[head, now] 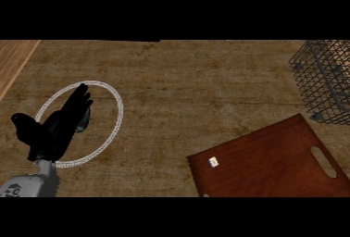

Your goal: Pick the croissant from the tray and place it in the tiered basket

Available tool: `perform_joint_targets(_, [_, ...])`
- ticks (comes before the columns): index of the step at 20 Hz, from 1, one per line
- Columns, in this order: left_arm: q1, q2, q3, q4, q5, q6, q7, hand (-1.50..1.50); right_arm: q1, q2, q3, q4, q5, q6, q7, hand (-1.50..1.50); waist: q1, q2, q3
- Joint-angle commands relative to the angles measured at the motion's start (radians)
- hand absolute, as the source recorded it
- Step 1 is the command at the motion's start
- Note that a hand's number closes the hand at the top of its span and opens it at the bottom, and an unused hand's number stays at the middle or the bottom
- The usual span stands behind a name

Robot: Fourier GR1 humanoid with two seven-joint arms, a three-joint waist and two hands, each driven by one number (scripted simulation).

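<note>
Near edge: smooth reddish-brown wooden tray (273, 162) with slot handle and small pale label, no croissant visible; left hand (58, 125), matte black, fingers straight and released, over a beaded white ring (117, 121); farther right, black wire tiered basket (327, 78) on mottled brown counter (205, 92).

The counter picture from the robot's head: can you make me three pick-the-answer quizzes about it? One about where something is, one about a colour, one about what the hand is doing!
1. Where is the wire basket?
A. upper right
B. lower left
C. centre

2. What colour is the tray?
A. blue
B. reddish brown
C. white

3. How are the left hand's fingers?
A. curled round a cup
B. out straight
C. gripping the tray

Answers: 1 A, it sits in the view's upper right corner. 2 B, its surface looks reddish brown. 3 B, straight fingers lie over the white ring.
</note>
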Motion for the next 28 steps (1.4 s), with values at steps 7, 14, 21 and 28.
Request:
perform_joint_targets(7, [-0.013,-0.011,0.007,0.02,-0.008,0.007,-0.014,0.0,-0.114,0.13,-0.059,0.06,-0.059,0.058,0.031,-1.5,0.03,0.022,0.016])
perform_joint_targets(14, [-0.007,-0.004,0.003,0.026,-0.023,0.005,-0.013,0.0,-0.156,0.083,-0.172,0.17,-0.173,0.244,0.138,-1.5,0.027,0.022,0.017])
perform_joint_targets(21, [0.016,-0.012,-0.002,0.002,-0.01,-0.009,-0.026,0.0,-0.217,-0.024,-0.332,0.274,-0.319,0.345,0.314,-1.5,0.041,0.028,0.019])
perform_joint_targets(28, [-0.034,0.007,0.02,-0.002,-0.003,-0.008,0.005,0.0,-0.207,-0.148,-0.42,0.283,-0.405,0.299,0.432,-1.5,0.033,0.04,0.022])
